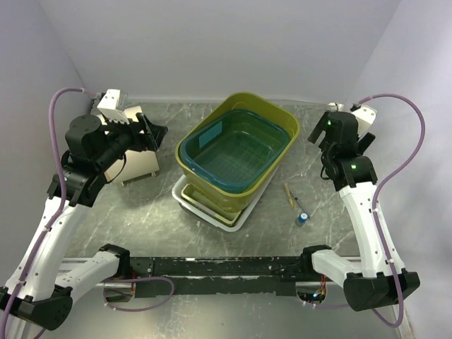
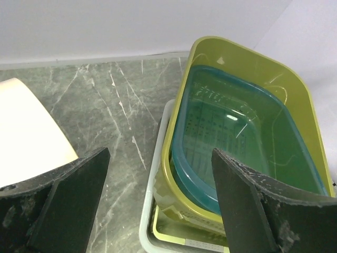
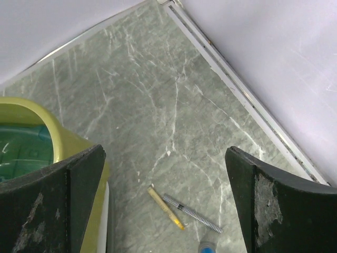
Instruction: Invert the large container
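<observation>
A large olive-yellow container (image 1: 281, 116) sits upright mid-table, tilted on a white tray (image 1: 186, 205) and a smaller yellow tray. A teal container (image 1: 236, 152) is nested inside it. In the left wrist view the yellow container (image 2: 303, 100) and the teal one (image 2: 237, 132) lie ahead and to the right. My left gripper (image 1: 152, 132) is open and empty, raised to the left of the stack. My right gripper (image 1: 321, 134) is open and empty, raised to the right of it. Its view catches the yellow rim (image 3: 58, 132) at the left.
A white and beige box (image 1: 134, 164) stands under the left arm; it shows in the left wrist view (image 2: 26, 137). A yellow pen (image 3: 166, 207), a checkered pen (image 3: 192, 213) and a small blue-capped bottle (image 1: 301, 218) lie right of the stack. White walls enclose the table.
</observation>
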Action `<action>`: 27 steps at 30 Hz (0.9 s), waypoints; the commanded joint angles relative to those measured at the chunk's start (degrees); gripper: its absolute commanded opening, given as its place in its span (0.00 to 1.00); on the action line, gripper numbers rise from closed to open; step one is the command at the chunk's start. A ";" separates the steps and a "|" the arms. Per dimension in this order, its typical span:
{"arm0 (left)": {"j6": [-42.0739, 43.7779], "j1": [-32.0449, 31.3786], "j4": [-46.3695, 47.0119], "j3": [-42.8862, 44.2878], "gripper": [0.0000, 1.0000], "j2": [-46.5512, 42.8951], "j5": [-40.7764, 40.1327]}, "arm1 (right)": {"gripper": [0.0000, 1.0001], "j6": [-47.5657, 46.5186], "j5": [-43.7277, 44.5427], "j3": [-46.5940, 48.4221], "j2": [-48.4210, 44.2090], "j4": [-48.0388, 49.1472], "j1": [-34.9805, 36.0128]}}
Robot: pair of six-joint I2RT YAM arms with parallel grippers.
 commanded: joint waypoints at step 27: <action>8.73 -0.18 -12.51 9.74 0.90 3.23 -6.79 | 1.00 -6.69 -23.58 5.44 -5.47 5.93 -0.25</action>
